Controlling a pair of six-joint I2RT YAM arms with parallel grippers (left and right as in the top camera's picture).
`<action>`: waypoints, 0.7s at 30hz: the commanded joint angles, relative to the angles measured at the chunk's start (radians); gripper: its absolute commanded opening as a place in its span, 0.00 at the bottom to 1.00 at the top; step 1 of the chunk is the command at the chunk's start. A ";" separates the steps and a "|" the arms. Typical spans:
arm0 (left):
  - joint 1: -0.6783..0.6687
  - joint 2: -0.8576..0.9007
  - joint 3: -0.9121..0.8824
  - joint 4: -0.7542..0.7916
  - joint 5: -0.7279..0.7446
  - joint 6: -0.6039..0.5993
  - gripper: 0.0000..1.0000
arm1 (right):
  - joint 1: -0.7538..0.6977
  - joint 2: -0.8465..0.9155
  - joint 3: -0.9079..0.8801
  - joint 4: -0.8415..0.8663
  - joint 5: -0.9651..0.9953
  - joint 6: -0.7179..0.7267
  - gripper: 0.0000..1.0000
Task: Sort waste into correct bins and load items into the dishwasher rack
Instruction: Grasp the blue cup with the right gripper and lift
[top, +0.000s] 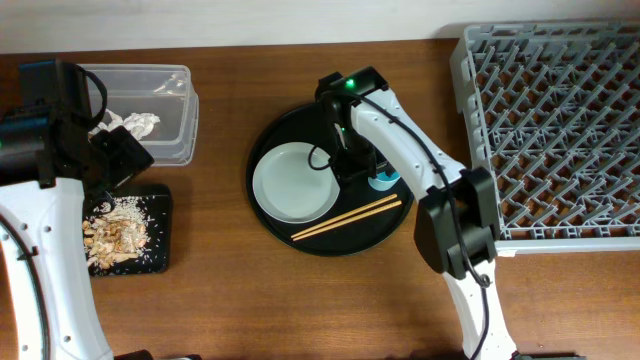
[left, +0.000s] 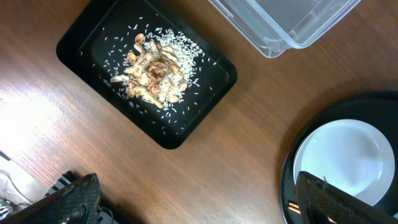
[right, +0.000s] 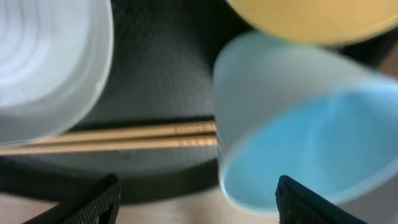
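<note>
On the round black tray (top: 270, 140) my right gripper (top: 360, 166) hangs low over the light blue cup (top: 384, 181). In the right wrist view the gripper (right: 199, 202) is open. The cup (right: 292, 124) stands upright with its mouth toward the camera and its lower rim between the fingers. The yellow bowl (right: 311, 18) is just behind the cup. The pale plate (top: 293, 183) and the chopsticks (top: 347, 217) lie beside it. My left gripper (left: 199, 205) is open over bare wood, with nothing in it. The dishwasher rack (top: 550, 120) stands at the right.
The clear tub (top: 165, 80) at the back left holds a crumpled white napkin (top: 136, 125). In front of it is the flat black tray (top: 160, 215), which carries food scraps (top: 115, 230) and rice grains. My left arm (top: 40, 140) stands over both bins.
</note>
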 joint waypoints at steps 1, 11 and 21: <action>0.003 -0.010 0.006 -0.002 -0.004 0.002 0.99 | 0.006 -0.011 0.008 0.042 -0.018 0.000 0.74; 0.003 -0.010 0.006 -0.002 -0.004 0.002 0.99 | 0.006 -0.016 0.008 0.066 -0.014 0.053 0.35; 0.003 -0.010 0.006 -0.002 -0.004 0.002 0.99 | 0.004 -0.019 0.008 0.069 0.054 0.053 0.21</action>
